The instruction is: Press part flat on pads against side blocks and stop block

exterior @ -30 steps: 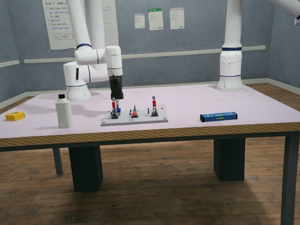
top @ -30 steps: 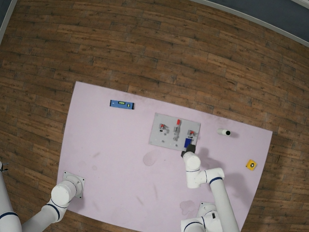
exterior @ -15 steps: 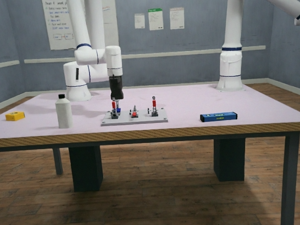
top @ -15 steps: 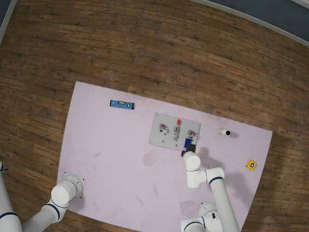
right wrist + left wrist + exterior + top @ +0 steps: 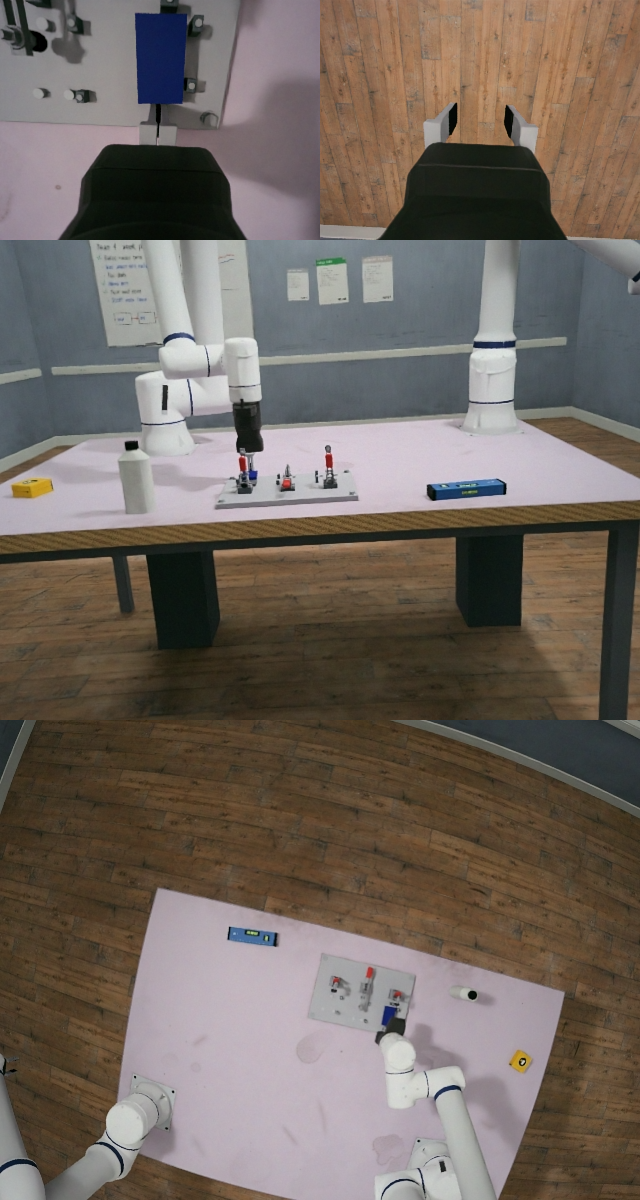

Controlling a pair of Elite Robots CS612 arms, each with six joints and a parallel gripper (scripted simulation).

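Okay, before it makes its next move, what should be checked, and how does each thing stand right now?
1. Right gripper shut, with nothing held: ok.
2. Right gripper lined up with the near end of the blue block: ok.
3. Blue block over the grey plate: ok.
4. Blue block flat on its pads and tight against the stops: cannot tell; it hides the pads, and any gaps are too small to judge.
5. Left gripper away from the work: ok, open above the wooden floor.

Top and exterior views | since earlier pictures | no change discernible
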